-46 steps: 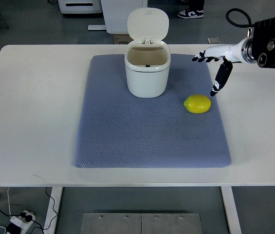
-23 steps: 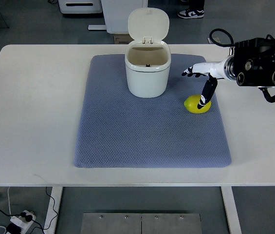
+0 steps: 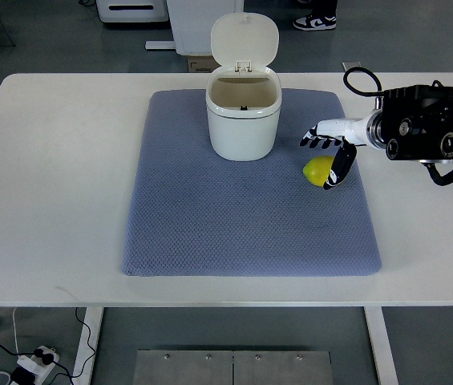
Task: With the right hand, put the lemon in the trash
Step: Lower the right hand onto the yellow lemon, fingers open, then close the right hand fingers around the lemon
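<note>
**A:** ok top view, what's around? I see a white table (image 3: 50,160) with a blue-grey mat (image 3: 234,224) on it, and the bin (image 3: 243,112) sits near the mat's far edge, lid flipped up and open.

**B:** yep. The lemon (image 3: 317,171) is on the mat, to the right of the bin and a bit nearer the camera, well apart from it. Nothing sits between lemon and bin, just bare mat. Floor behind the table has some white cabinet bases and a pair of shoes at the top edge.

**A:** and the right hand (image 3: 328,152)?

**B:** comes in from the right, bulky black wrist over the table. Fingers spread, not closed: some point left above the lemon, the thumb hangs down over its right side and hides that edge. Whether it's touching, can't tell.

**A:** vs half a second ago?

**B:** hand has dropped lower and closer around the lemon; lemon and bin haven't budged. A second ago the hand was further right, clear of the lemon.
</note>
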Available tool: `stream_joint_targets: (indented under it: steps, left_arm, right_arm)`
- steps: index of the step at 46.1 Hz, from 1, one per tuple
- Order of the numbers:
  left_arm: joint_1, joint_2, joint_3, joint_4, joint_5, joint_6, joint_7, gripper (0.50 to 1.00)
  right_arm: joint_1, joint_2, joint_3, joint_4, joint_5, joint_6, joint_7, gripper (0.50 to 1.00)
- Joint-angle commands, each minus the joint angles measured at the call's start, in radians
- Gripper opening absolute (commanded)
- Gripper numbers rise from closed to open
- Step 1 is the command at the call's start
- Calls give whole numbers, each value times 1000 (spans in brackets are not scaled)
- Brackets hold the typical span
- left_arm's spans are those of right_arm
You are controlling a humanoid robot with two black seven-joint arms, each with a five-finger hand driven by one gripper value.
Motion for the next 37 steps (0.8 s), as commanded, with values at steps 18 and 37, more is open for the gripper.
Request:
stream_joint_targets:
  steps: [18,37]
  left_arm:
    - [0,0,0,-1,0,0,-1,1000]
    - [0,0,0,0,0,0,1,1000]
  right_arm:
    - [-54,0,3,-33,-5,-29,5,797]
    - [-74,0,5,-59,-5,-29,15,696]
